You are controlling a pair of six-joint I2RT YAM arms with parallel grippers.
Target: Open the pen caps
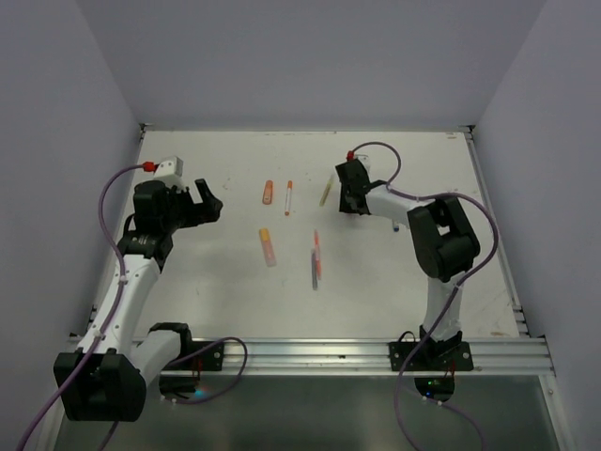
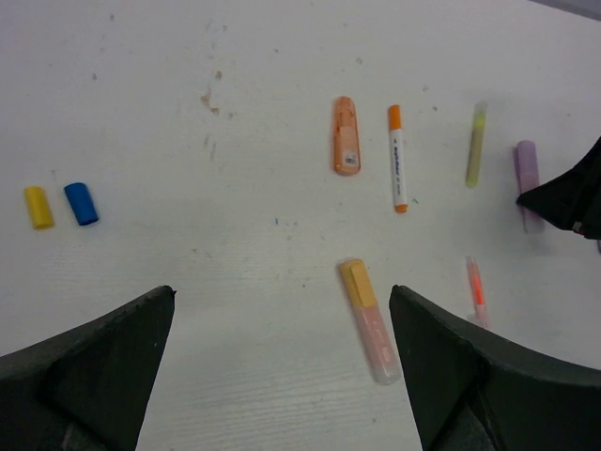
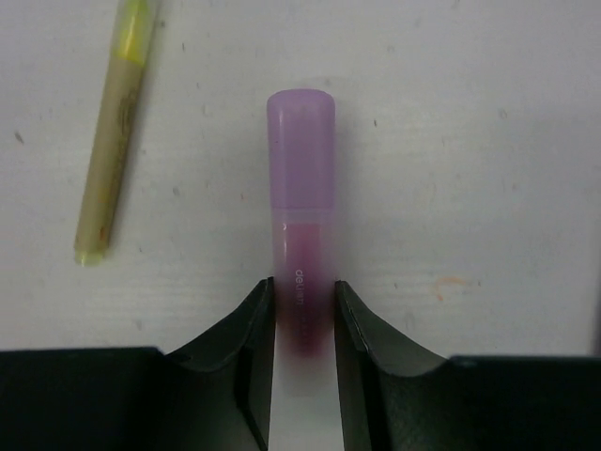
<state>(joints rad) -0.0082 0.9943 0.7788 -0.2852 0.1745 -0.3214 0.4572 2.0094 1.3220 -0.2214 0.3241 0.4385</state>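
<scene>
Near the middle of the table (image 1: 235, 301) lies a capped peach highlighter (image 2: 369, 319), not yet handled. Toward the left edge, the left gripper (image 2: 282, 301) hovers with its jaws spread wide and nothing between them. A loose yellow cap (image 2: 38, 207) and blue cap (image 2: 81, 203) lie just beyond it.

Toward the far edge, right of centre, the right gripper (image 3: 305, 291) has drawn its jaws in against both sides of the lilac pen (image 3: 302, 272), which lies flat. Its lilac cap (image 3: 300, 146) points away, fully seated.

Probable hazards:
- The hold sits low on the barrel, so the long free end may droop or swivel on lifting.
- A weak pinch would let the barrel slide out when the cap is pulled.
- The yellow-green pen (image 3: 113, 160) close beside could be knocked.
</scene>
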